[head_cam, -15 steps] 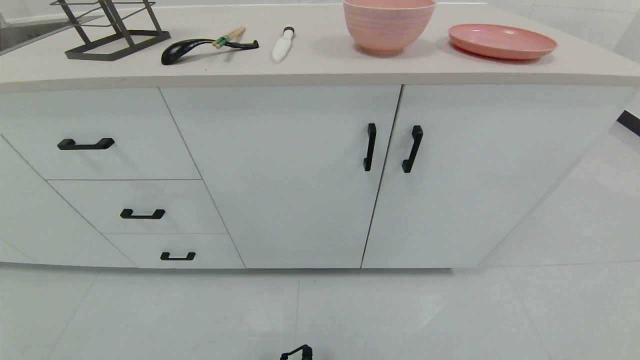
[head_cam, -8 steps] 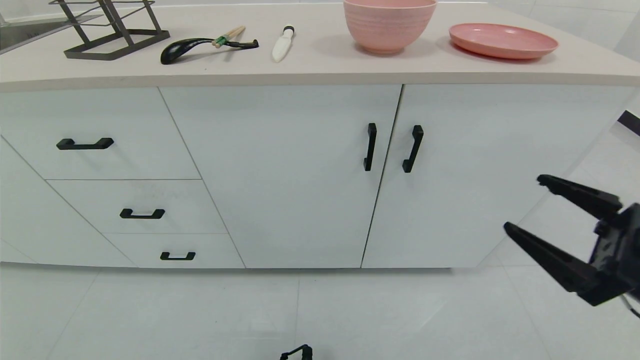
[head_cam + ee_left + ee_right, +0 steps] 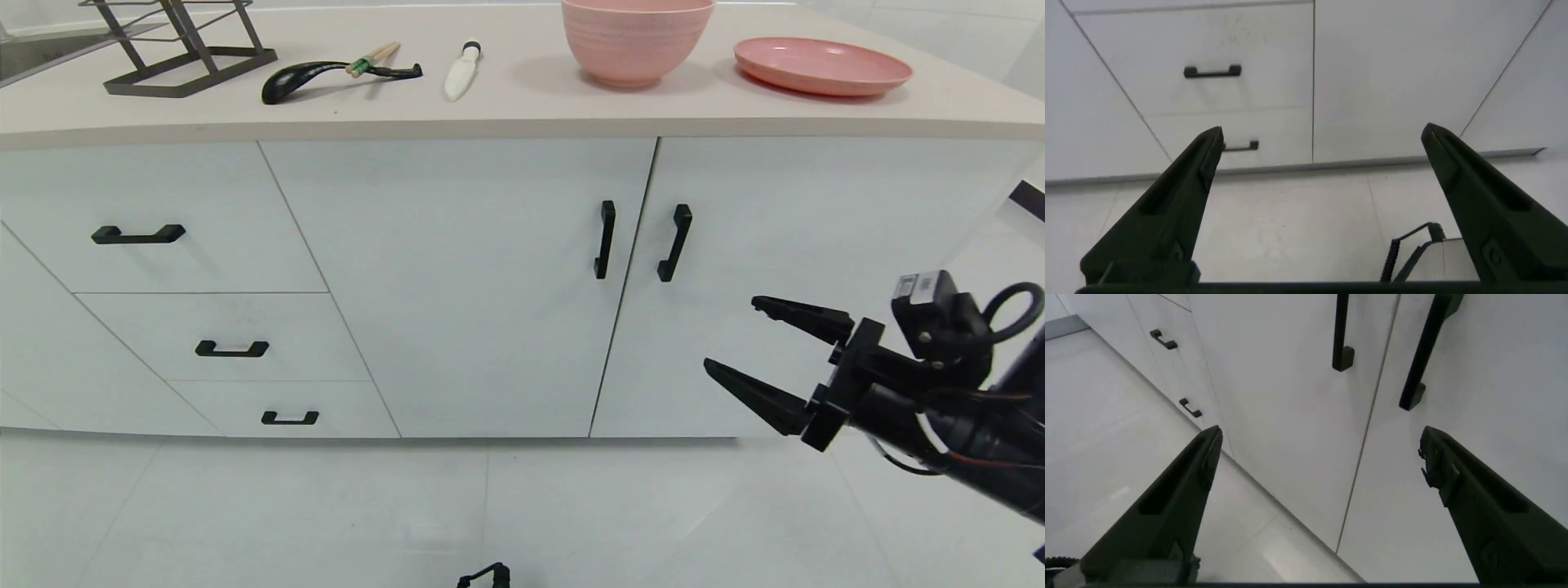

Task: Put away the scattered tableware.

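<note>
On the beige counter [image 3: 522,114] lie a black spoon [image 3: 286,80], chopsticks [image 3: 374,57], a white knife [image 3: 462,73], a pink bowl [image 3: 635,39] and a pink plate [image 3: 820,65]. My right gripper [image 3: 735,339] hangs open and empty in front of the right cabinet door, below its black handle [image 3: 673,242]. In the right wrist view the right gripper [image 3: 1319,437] faces both door handles [image 3: 1341,331]. My left gripper [image 3: 1323,139] is open and empty, low down, facing the lower drawers [image 3: 1212,72].
A dark wire rack [image 3: 184,49] stands at the counter's back left beside a sink [image 3: 41,51]. The cabinet has three drawers with black handles [image 3: 137,235] on the left and two doors, all closed. Pale tiled floor [image 3: 490,514] lies in front.
My right arm has come into the head view from the lower right and moved left and down toward the right cabinet door, staying open. The tableware has not moved.
</note>
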Available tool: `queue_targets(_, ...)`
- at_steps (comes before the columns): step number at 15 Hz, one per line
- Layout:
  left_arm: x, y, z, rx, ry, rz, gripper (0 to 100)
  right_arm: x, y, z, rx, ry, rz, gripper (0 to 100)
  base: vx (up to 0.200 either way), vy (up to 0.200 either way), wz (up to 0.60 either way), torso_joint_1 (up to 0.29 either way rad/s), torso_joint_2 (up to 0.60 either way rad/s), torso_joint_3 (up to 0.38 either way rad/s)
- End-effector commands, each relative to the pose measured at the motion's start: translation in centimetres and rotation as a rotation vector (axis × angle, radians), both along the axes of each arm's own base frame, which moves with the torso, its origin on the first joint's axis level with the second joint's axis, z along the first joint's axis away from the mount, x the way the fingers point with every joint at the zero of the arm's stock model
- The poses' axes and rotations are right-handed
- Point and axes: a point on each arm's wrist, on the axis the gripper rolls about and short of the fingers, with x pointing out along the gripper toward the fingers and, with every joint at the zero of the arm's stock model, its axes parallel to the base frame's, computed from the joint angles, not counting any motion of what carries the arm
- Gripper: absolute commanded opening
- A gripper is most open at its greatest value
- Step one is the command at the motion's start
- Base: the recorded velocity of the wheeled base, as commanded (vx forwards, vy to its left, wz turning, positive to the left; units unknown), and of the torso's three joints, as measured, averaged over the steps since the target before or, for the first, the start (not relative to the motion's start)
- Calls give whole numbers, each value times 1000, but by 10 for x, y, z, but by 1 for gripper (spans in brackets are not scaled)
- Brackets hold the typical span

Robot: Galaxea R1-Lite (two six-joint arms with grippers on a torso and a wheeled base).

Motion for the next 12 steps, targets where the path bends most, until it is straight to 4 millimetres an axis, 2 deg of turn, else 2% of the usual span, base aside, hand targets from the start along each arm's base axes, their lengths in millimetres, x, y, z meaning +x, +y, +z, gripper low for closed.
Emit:
queue_targets(1, -4, 0, 22, 24, -221, 0, 100, 24, 13, -11, -11, 22, 20, 100, 0, 0, 0, 0, 0, 0)
queue_targets(3, -7, -2, 29, 21, -250, -82, 100, 40, 20, -4, 3, -20, 24, 100, 0, 0, 0, 0, 0, 0)
queue_targets(4, -8, -2, 32, 24, -256, -101, 100, 40, 21, -4, 3, -20, 26, 100, 0, 0, 0, 0, 0, 0)
queue_targets(5, -11, -4, 73, 39, -273, -222, 100, 42, 20, -5, 0, -22, 19, 100, 0, 0, 0, 0, 0, 0)
queue_targets(6, -5, -4, 99, 47, -264, -314, 100, 42, 17, -5, -2, -23, 12, 100, 0, 0, 0, 0, 0, 0)
queue_targets(7, 4, -5, 117, 51, -236, -441, 100, 43, 17, -3, 2, -35, 9, 100, 0, 0, 0, 0, 0, 0)
queue_targets(8, 10, -6, 124, 49, -219, -492, 100, 43, 17, -2, 4, -41, 9, 100, 0, 0, 0, 0, 0, 0)
queue_targets(9, 29, -10, 137, 21, -183, -598, 100, 43, 19, 1, 8, -55, 18, 100, 0, 0, 0, 0, 0, 0)
queue_targets(11, 48, -16, 144, 16, -189, -677, 100, 43, 20, 2, 9, -58, 21, 100, 0, 0, 0, 0, 0, 0)
queue_targets(12, 63, -22, 146, 16, -174, -776, 100, 45, 19, 4, 8, -71, 16, 100, 0, 0, 0, 0, 0, 0)
